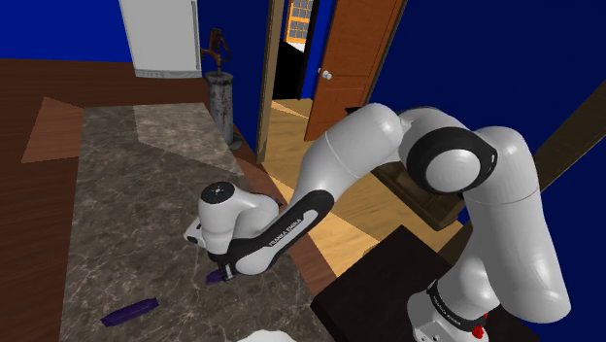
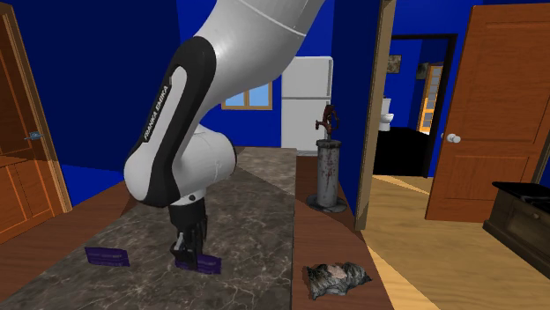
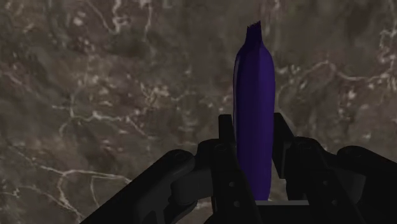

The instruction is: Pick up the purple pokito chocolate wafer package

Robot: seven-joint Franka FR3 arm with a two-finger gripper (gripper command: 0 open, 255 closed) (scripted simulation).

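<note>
Purple flat wafer package [image 3: 253,83] sits pinched in black two-finger gripper [image 3: 254,124], fingers pressed on both long sides; grasp looks made. Second exterior view, left of gripper [image 2: 189,248]: second purple flat package [image 2: 107,256], well apart, untouched, likely a lookalike. Directly under gripper: target package [image 2: 201,263], flat on dark veined marble counter [image 2: 251,198], not yet lifted. Right of gripper: crumpled grey cloth [image 2: 335,278], off the marble. Hand points straight down so fingers span the pack's narrow width, judged the easiest axis for something this thin. Wrist view gives finger contact, second exterior view gives counter contact. In shoulder view the arm [image 1: 282,228] covers most of target package [image 1: 215,278].
</note>
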